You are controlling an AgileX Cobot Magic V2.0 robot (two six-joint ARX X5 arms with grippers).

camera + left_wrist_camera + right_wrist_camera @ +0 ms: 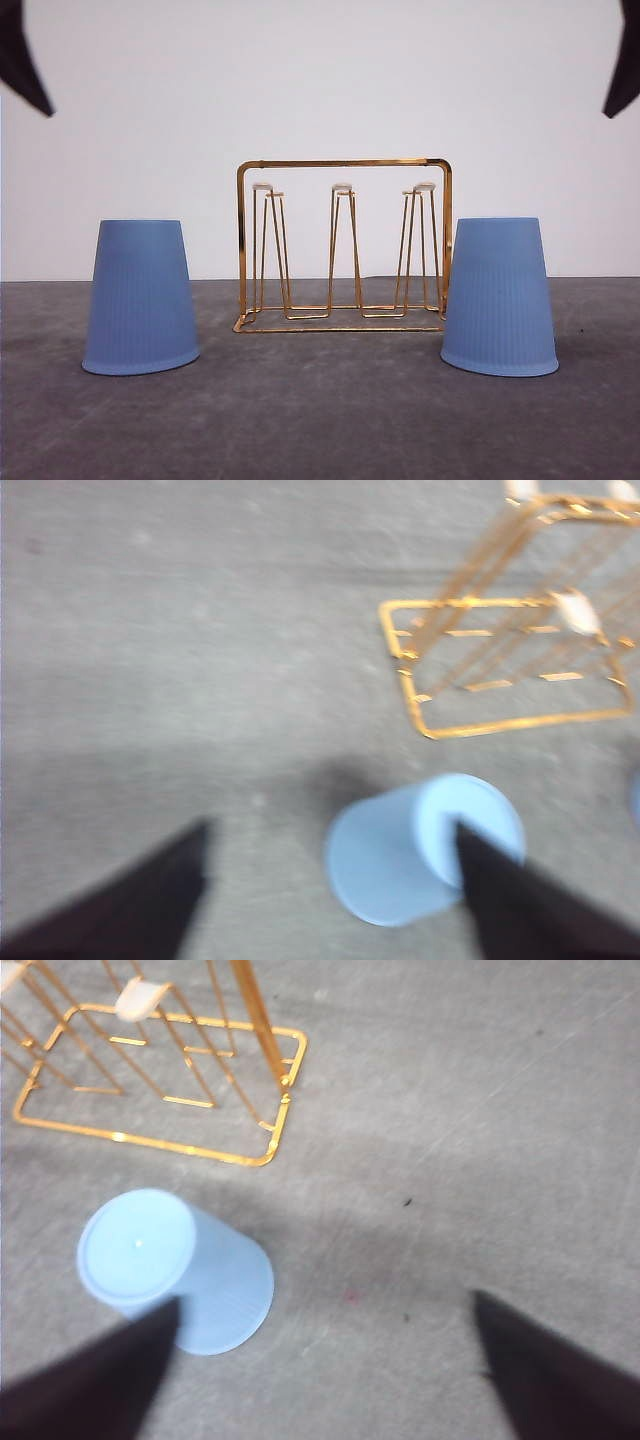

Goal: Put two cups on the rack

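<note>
Blue plastic on grey: left cup (140,298) and right cup (500,297), both mouth-down on the table (320,430), one on either side of the rack (343,162), neither on a prong. Gold wire of the rack bare, all the white-capped prongs free. So nothing of the job done yet, by the look of it: two cups to lift, two to hang.

Left gripper (332,825): hangs above the table with jaws spread wide, holding nothing. Below it and slightly ahead, the left cup (420,850), its closed end upward, off-centre in the gap and partly hidden behind one finger (510,900); contact not likely, though hard to rule out in the blur. Beyond the cup, further from the fingers, the rack's base (500,725).

Right gripper (325,1298): likewise well open and empty, above the table. Right cup (175,1270) just ahead of one finger (100,1380) and off to that side, not between the two; apart from it as far as can be told. Rack corner (270,1150) further out past the cup, near it but not touching.

Judged from this, the very start of the reach: neither cup grasped, both grippers off-line from their cups. Left to do on each side: centre over the cup, come down, close on the ribbed wall, lift, carry over a prong and lower the cup onto it mouth-down. Worth watching: thin tapered plastic may slip or squash under a hard squeeze, and a light wire rack may shift if nudged
</note>
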